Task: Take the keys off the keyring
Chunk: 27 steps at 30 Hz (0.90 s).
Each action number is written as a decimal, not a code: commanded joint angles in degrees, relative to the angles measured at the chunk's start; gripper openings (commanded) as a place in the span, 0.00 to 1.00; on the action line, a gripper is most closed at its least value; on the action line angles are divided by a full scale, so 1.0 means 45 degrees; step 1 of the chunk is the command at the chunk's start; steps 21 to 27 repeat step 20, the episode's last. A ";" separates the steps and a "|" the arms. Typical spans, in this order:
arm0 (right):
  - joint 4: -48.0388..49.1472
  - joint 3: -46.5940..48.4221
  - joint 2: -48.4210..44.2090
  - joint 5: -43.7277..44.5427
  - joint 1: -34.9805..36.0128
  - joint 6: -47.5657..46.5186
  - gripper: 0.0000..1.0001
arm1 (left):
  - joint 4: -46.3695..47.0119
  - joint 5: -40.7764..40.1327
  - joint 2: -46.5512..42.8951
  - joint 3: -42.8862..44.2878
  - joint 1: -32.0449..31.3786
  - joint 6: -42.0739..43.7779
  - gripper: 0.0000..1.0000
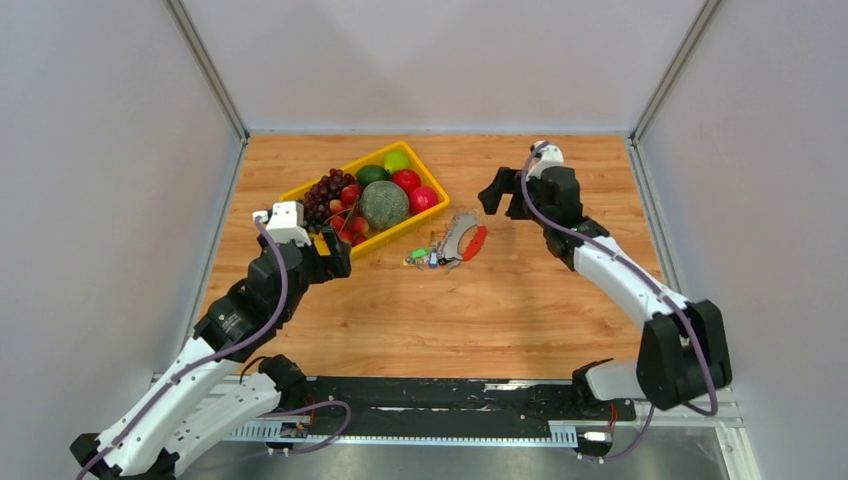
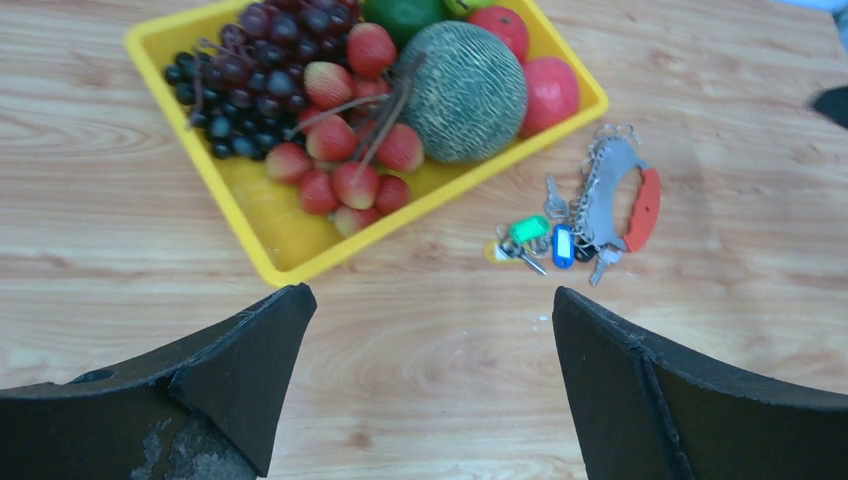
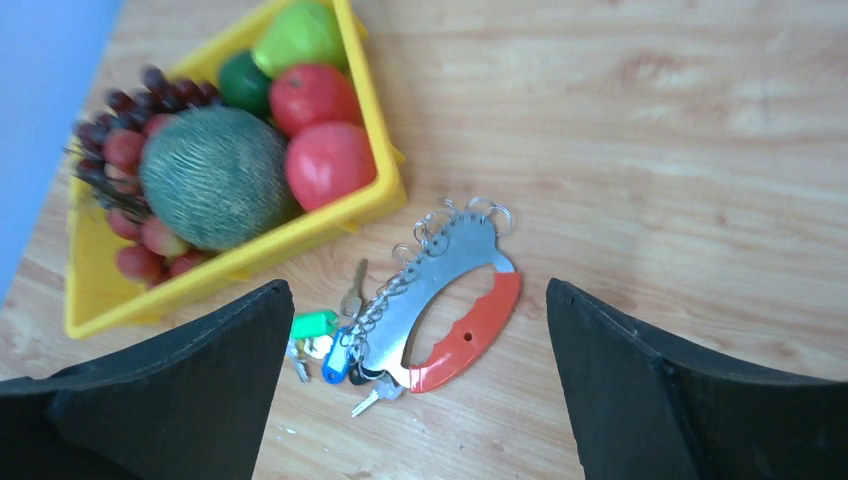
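Note:
The keyring (image 1: 474, 242) is a curved silver plate with a red grip, lying flat on the wooden table just right of the yellow tray. The keys (image 1: 428, 258) lie bunched at its near-left end, with green, blue and yellow tags. My left gripper (image 1: 334, 254) is open and empty, hovering near the tray's front corner, left of the keys. My right gripper (image 1: 503, 190) is open and empty, above and right of the keyring. The left wrist view shows the keyring (image 2: 644, 208) and keys (image 2: 548, 240) ahead to the right. The right wrist view shows the keyring (image 3: 468, 338) and keys (image 3: 335, 340) below the open jaws.
A yellow tray (image 1: 398, 240) holds grapes, strawberries, a melon, apples and limes; its rim (image 2: 252, 242) also shows in the left wrist view and in the right wrist view (image 3: 300, 235). Grey walls enclose the table on three sides.

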 commanded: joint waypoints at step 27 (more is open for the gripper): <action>-0.1322 -0.1486 -1.0567 0.3365 -0.0021 -0.1218 1.00 | 0.0499 -0.2313 -0.1605 0.1409 0.0001 0.1816 1.00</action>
